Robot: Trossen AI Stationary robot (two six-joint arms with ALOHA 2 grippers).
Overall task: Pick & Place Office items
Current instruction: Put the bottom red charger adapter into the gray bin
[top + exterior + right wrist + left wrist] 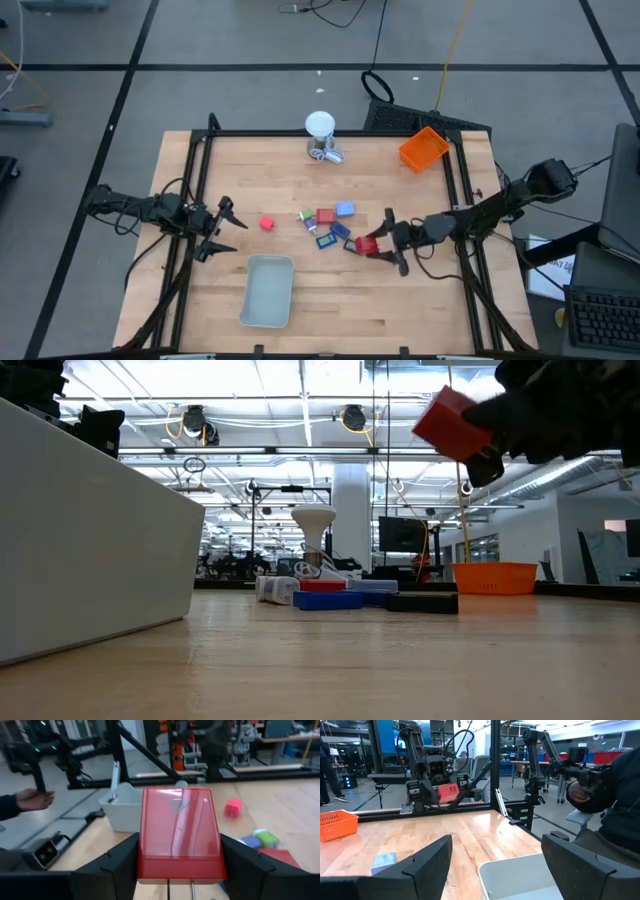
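My right gripper [376,245] is right of the middle of the table, shut on a red block [367,245]. In the low view that block [450,422] is high above the wood. Left of it lie the loose office items: a small red block [267,223], a green-and-white bit [305,215], a flat red piece [326,216], a light-blue piece [345,209] and two dark rectangles with blue faces [325,240] [340,230]. My left gripper [222,228] waits open near the table's left edge, touching nothing. My right gripper pinches the red block [180,827] between its two fingers [125,862], one on each of two opposite side faces. The fingers come roughly level from the table's right. The block is lifted clear of the table and sits tilted in the low view.
A pale grey tray [268,292] sits near the front edge, close in front of my left gripper [498,839]. An orange bin [423,148] stands at the far right corner, a white ball-topped object [320,135] at the far middle. A person's hand [32,798] shows beyond the table.
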